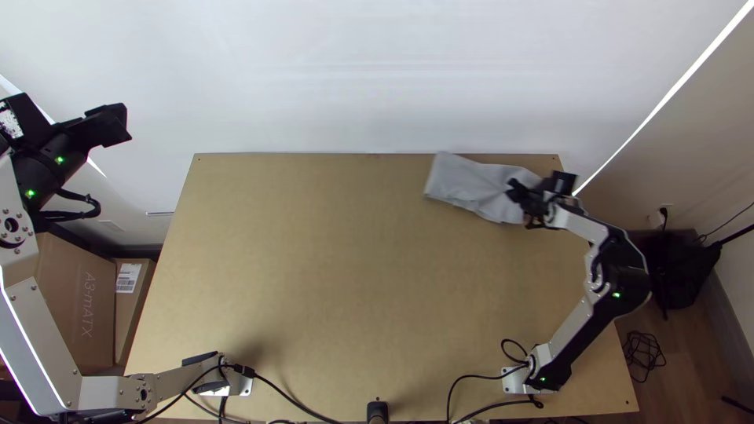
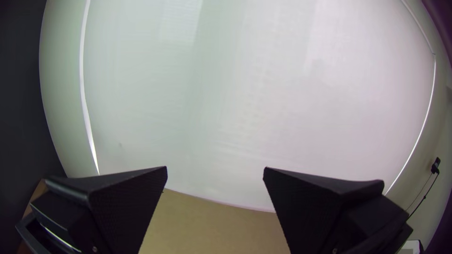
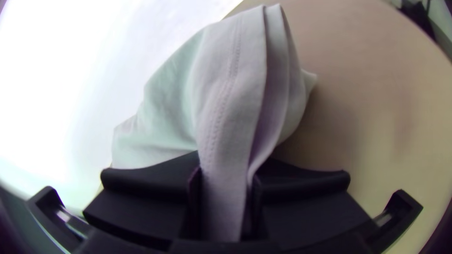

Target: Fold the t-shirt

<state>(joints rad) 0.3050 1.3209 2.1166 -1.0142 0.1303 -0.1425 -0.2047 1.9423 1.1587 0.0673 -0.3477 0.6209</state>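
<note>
The grey t-shirt lies at the far right corner of the light wooden table, gathered into a narrow, layered bundle, with its left end by the far edge. The right gripper has hold of the bundle's right end; in the right wrist view its fingers are closed down on a strip of cloth, leaving only the fabric's thickness between them. A line of stitching runs along that strip, and folded layers stand up beside it. The left gripper hangs beyond the table's left side, its fingers wide apart and holding nothing. Behind the table rises a pale wall, and two cardboard boxes stand to the left, below the left gripper
</note>
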